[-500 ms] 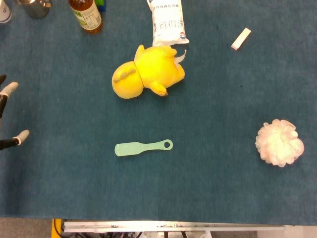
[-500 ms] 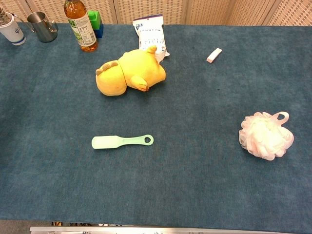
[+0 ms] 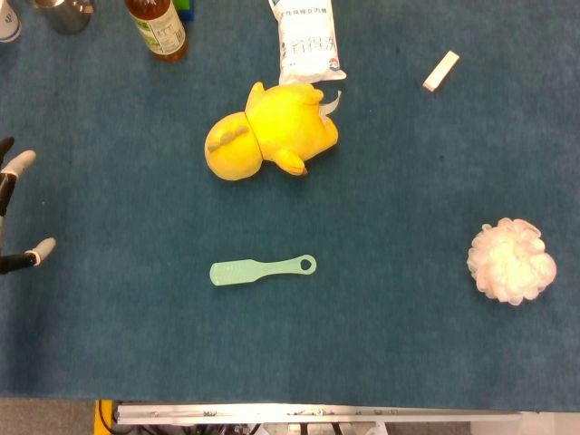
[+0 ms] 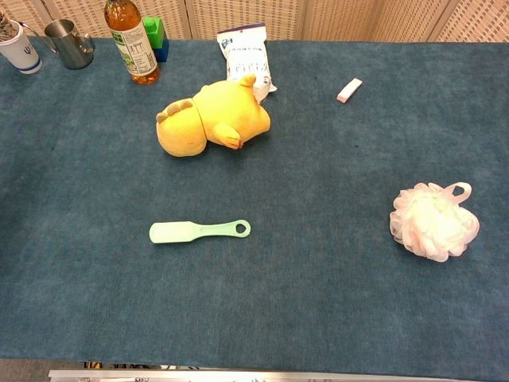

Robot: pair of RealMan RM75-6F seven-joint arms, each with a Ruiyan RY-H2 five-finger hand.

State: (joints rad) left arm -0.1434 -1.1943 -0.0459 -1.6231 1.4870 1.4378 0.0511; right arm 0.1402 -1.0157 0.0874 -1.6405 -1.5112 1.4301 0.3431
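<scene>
From the head view, the yellow duck toy (image 3: pixel 272 131) lies on the blue table (image 3: pixel 408 344). Behind the duck toy sits a white bag (image 3: pixel 308 36), and further left of it a brown bottle (image 3: pixel 159 27). A small white block (image 3: pixel 441 71) lies to the duck toy's right, and a fluffy pink sponge (image 3: pixel 512 260) is far to its right and nearer me. The green brush (image 3: pixel 261 269) lies flat, in front of the duck toy. My left hand (image 3: pixel 14 213) peeks in at the edge, far left of the duck toy, fingers spread and holding nothing. Nothing stands between it and the brush.

From the chest view, the brush (image 4: pixel 199 231) again lies in front of the duck toy (image 4: pixel 211 118). A metal cup (image 4: pixel 70 44) stands far left behind the duck toy. I cannot see my hands here.
</scene>
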